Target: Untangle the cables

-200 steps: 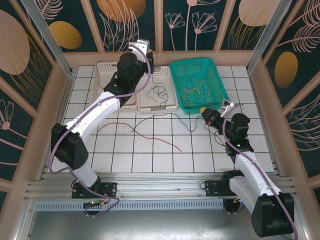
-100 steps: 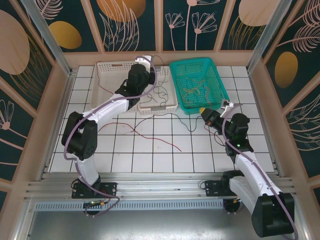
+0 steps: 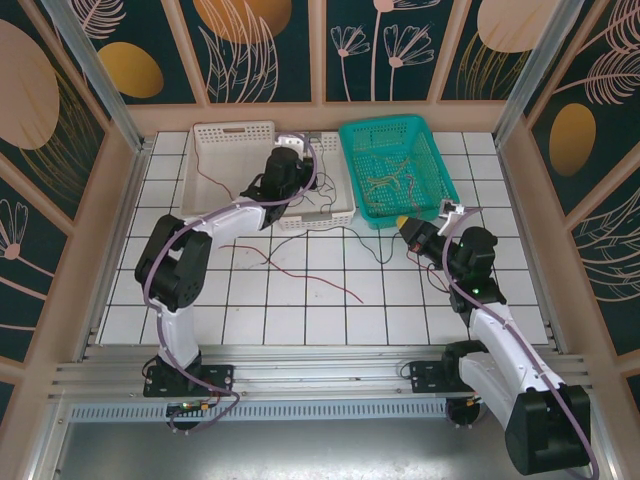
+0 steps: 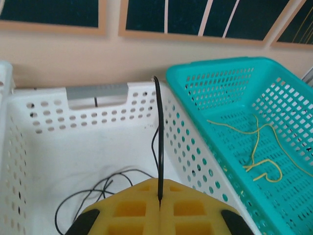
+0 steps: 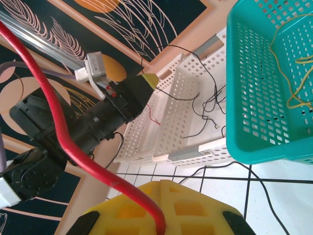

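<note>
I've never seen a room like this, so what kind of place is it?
Probably a robot practice booth in a lab: a left arm and right arm bolted to a metal rail at a tiled table, leaf-patterned panels around it, and a white basket and teal basket with thin cables.

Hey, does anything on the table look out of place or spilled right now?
Two strays: a red cable lies curled on the bare tiles in front of the white basket, and a black cable runs over the tiles near that basket's front right corner. Both look spilled out onto the table.
</note>
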### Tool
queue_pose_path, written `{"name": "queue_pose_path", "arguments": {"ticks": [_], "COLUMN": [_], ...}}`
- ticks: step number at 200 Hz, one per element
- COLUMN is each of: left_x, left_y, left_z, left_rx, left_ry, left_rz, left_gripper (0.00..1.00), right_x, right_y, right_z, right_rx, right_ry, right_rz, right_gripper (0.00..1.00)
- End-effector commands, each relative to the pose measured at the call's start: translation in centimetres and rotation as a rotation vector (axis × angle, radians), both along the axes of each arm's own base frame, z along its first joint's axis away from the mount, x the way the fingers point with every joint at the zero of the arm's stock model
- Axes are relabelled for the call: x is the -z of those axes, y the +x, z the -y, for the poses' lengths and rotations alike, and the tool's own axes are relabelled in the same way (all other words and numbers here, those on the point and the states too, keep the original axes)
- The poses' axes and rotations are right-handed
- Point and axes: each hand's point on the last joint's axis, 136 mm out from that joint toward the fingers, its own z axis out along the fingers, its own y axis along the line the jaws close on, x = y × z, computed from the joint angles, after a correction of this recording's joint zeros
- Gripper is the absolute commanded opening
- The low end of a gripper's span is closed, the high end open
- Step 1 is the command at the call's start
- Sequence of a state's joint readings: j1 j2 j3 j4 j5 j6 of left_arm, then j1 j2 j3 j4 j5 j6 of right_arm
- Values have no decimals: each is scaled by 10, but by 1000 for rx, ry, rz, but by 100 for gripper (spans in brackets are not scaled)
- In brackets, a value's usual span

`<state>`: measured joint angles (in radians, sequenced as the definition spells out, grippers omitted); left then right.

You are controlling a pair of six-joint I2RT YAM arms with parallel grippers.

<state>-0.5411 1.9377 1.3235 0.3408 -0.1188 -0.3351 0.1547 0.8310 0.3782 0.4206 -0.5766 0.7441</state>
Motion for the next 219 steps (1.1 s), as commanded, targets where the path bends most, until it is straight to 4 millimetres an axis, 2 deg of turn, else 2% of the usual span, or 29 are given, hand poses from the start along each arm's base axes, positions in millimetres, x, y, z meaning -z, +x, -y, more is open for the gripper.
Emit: {"name": "queue_pose_path", "arguments": {"ticks": [1,15,63,113,136,168,200,207,219], "left_x": [16,24,46,47,40,19,-6,-11,-21], "left_y": [-1,-3,-9,-9,-10,-11,-11,-12,-13], "left_z": [2,1,0,0,-1,-3,-2,-2,-5], "left_rx": [5,4,4,2,1,-2,8,5,-1], "left_ry": [-47,-51,-52,-50,-59,-80,-90,-92,-97], "left_rz": [-36,-56,-107,-115,-106,-72,-38,-31,-16], "left_gripper": [0,1,25,48,60,77,90,98,99], "right_x": [-11,-12,-8,-9,-11,-14,-15,-15,-16], "right_y": [-3,-3,-2,-1,-1,-1,-1,-1,-1], "right_z": [-3,-3,-3,-5,-5,-7,-8,-8,-9], "right_rx": [-16,-14,-10,-11,-12,-15,-17,-19,-21], "right_ry": [-7,-7,-10,-3,0,0,2,2,1], "right_rz": [55,57,49,43,42,47,46,47,49], "right_gripper": [0,0,0,0,0,0,0,0,0]}}
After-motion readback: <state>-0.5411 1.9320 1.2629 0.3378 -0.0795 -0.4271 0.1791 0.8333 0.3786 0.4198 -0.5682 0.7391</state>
